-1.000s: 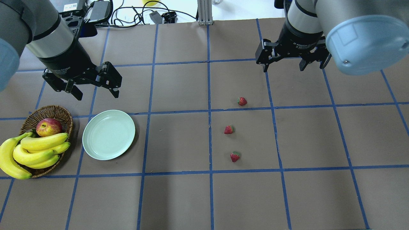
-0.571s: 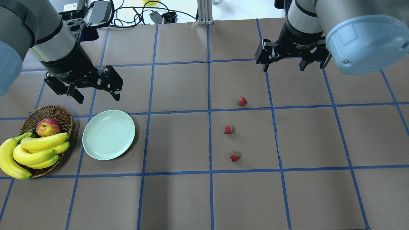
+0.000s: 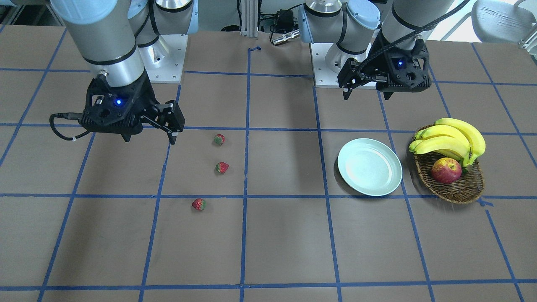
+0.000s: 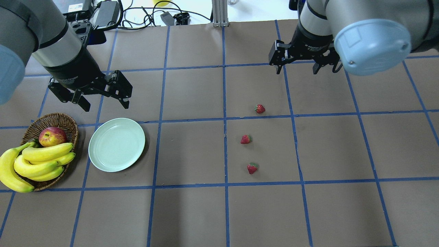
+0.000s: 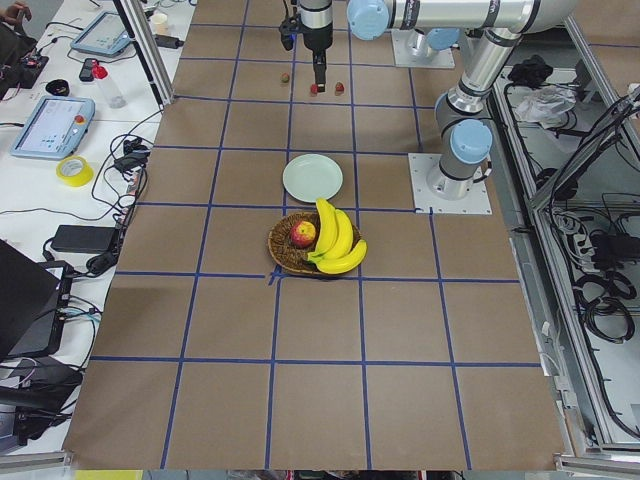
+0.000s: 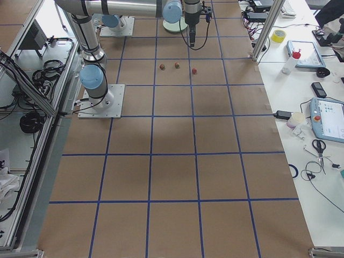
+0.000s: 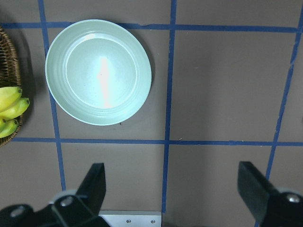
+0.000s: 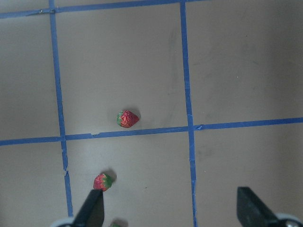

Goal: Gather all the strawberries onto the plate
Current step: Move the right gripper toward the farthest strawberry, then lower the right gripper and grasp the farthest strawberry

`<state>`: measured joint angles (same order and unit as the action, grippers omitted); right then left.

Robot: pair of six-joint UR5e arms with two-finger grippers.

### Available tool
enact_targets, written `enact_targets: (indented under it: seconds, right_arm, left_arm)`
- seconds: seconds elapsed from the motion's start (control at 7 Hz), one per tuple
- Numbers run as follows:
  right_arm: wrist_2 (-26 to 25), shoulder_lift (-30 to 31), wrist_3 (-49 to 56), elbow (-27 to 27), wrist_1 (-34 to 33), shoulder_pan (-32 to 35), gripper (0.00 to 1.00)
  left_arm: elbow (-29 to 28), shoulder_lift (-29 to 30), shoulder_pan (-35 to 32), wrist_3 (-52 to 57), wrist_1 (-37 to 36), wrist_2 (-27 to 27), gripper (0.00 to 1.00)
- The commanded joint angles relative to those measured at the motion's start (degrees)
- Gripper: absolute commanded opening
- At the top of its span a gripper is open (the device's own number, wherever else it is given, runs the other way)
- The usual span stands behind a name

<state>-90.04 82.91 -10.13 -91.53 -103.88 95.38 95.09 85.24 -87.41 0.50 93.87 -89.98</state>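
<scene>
Three small red strawberries lie apart in a loose line on the brown table right of centre: the far one (image 4: 259, 108), the middle one (image 4: 245, 139) and the near one (image 4: 252, 168). They also show in the front view (image 3: 219, 139) (image 3: 222, 167) (image 3: 198, 204). The right wrist view shows two whole (image 8: 128, 118) (image 8: 102, 181). The pale mint-green plate (image 4: 116, 144) (image 3: 369, 167) (image 7: 98, 72) is empty on the left. My left gripper (image 4: 105, 104) (image 3: 365, 94) hangs open above the table just behind the plate. My right gripper (image 4: 296, 70) (image 3: 149, 138) is open and empty, behind the strawberries.
A brown wicker basket (image 4: 51, 121) left of the plate holds a red-yellow apple (image 4: 52, 136) and a bunch of bananas (image 4: 37, 161). Blue tape lines grid the table. Cables and boxes (image 4: 103, 12) lie past the far edge.
My right gripper has moved a little left and down, still open. My left gripper has shifted slightly toward the plate. The strawberries and plate have not moved.
</scene>
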Motion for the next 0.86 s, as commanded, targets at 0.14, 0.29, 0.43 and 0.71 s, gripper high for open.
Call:
enact_targets:
  seconds: [0.14, 0.29, 0.43, 0.71]
  right_arm:
    - [0.1, -8.8, -6.0, -1.0, -4.9, 1.3, 1.00]
    - [0.7, -11.3, -7.0, -3.6, -10.8, 1.5, 1.00]
    - [2.6, -13.5, -8.7, -6.9, -16.9, 1.5, 1.00]
    - [2.7, -16.8, -10.5, -10.2, -24.0, 1.6, 1.00]
  left_arm:
    - [0.1, -0.2, -0.1, -0.1, -0.1, 0.2, 1.00]
    - [0.2, -0.7, -0.1, 0.0, 0.2, 0.2, 1.00]
    - [0.3, -0.3, 0.1, 0.0, 0.4, 0.1, 1.00]
    - [0.3, -0.3, 0.0, 0.0, 0.4, -0.2, 1.00]
